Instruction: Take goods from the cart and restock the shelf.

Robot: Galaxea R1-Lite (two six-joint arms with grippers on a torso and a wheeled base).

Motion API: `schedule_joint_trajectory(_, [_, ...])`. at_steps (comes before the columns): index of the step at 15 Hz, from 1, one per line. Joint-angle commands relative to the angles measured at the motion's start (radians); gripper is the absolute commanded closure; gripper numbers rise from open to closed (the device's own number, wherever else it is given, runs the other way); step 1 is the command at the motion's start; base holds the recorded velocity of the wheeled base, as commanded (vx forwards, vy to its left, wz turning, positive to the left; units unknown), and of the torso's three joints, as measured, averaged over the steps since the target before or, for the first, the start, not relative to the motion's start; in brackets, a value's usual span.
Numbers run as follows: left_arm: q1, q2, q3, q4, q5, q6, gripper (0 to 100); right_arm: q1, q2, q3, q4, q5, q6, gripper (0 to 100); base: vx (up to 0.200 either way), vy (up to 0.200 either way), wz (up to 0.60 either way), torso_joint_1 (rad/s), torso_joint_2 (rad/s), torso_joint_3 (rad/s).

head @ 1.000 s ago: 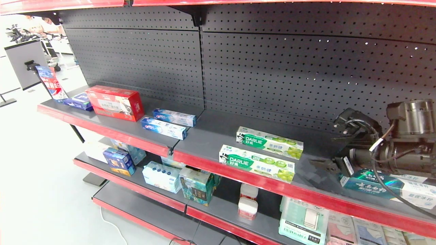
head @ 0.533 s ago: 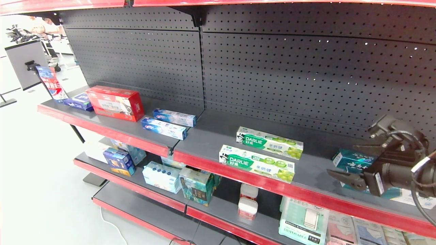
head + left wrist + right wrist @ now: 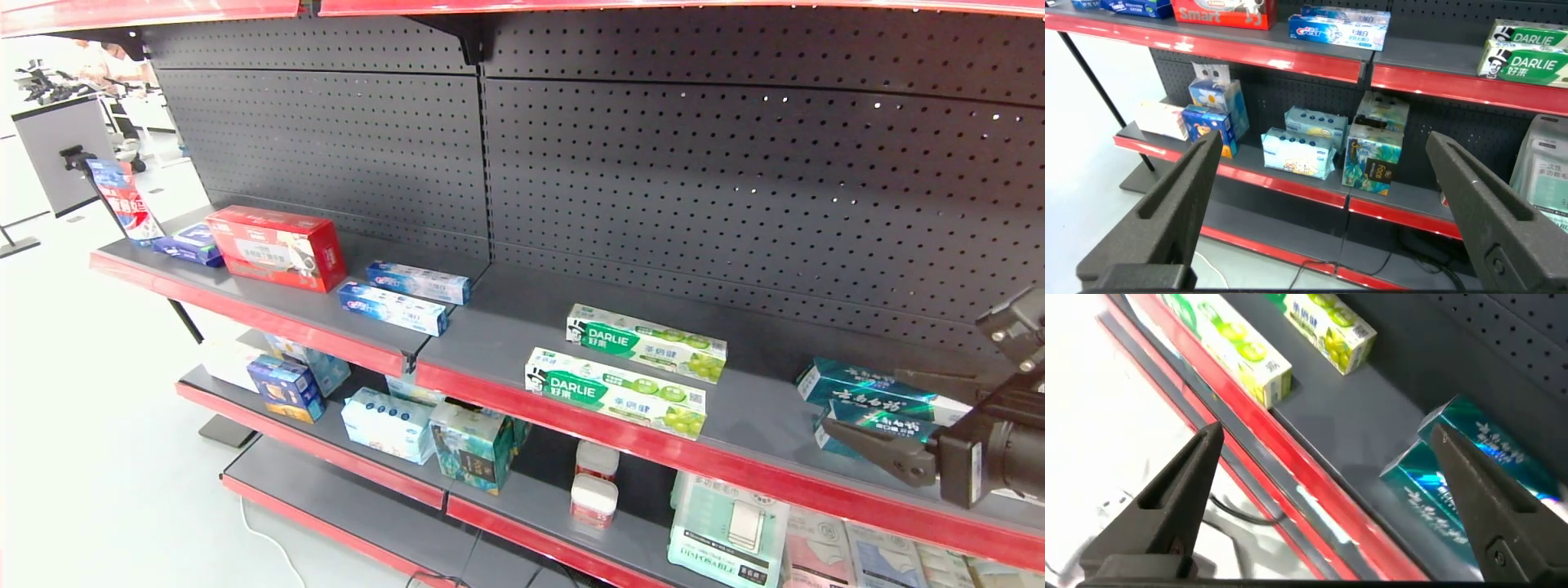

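Two teal toothpaste boxes [image 3: 872,394] lie side by side at the right end of the grey shelf [image 3: 506,327]. My right gripper [image 3: 861,400] hovers open just in front of them at the shelf's red front edge, holding nothing. In the right wrist view the right gripper [image 3: 1324,431] is spread wide above the shelf lip, with a teal box [image 3: 1454,494] beside one finger [image 3: 1486,514]. My left gripper [image 3: 1323,139] is open and empty, low down and facing the lower shelves.
Two green toothpaste boxes [image 3: 616,392] lie mid-shelf, with blue toothpaste boxes [image 3: 393,307] and a red box [image 3: 275,247] farther left. Bare shelf lies between the green and teal boxes. Lower shelves hold tissue packs [image 3: 1300,151] and cartons [image 3: 1373,155].
My right gripper has drawn back to the right and towards me, to the shelf's front edge. Both teal boxes stay on the shelf and are now partly uncovered.
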State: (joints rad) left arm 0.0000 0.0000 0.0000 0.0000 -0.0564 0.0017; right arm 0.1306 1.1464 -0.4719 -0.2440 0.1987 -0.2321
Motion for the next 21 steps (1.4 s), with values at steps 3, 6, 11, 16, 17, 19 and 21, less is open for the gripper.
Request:
schedule_joint_trajectory(3, [0.000,0.000,0.000,0.000,0.000,0.000,0,0.000,-0.100,0.036,-0.001,0.001,0.103,0,0.000,0.000,0.00,0.000,0.00,0.000])
schedule_joint_trajectory(6, [0.000,0.000,0.000,0.000,0.000,0.000,0,-0.039,-0.235,0.084,0.000,-0.001,0.197,0,0.000,0.000,0.00,0.000,0.00,0.000])
schedule_joint_trajectory(11, [0.000,0.000,0.000,0.000,0.000,0.000,0,-0.157,-0.455,0.230,0.002,0.065,0.146,0,0.000,0.000,0.00,0.000,0.00,0.000])
schedule_joint_trajectory(16, [0.000,0.000,0.000,0.000,0.000,0.000,0,-0.243,-0.639,0.294,0.012,0.111,0.142,0,0.000,0.000,0.00,0.000,0.00,0.000])
schedule_joint_trajectory(17, [0.000,0.000,0.000,0.000,0.000,0.000,0,-0.244,-0.663,0.305,0.025,0.100,0.142,0,0.000,0.000,0.00,0.000,0.00,0.000])
schedule_joint_trajectory(19, [0.000,0.000,0.000,0.000,0.000,0.000,0,-0.246,-0.749,0.326,0.129,0.064,0.142,0,0.000,0.000,0.00,0.000,0.00,0.000])
schedule_joint_trajectory(21, [0.000,0.000,0.000,0.000,0.000,0.000,0,-0.244,-0.814,0.331,0.163,0.031,0.135,0,0.000,0.000,0.00,0.000,0.00,0.000])
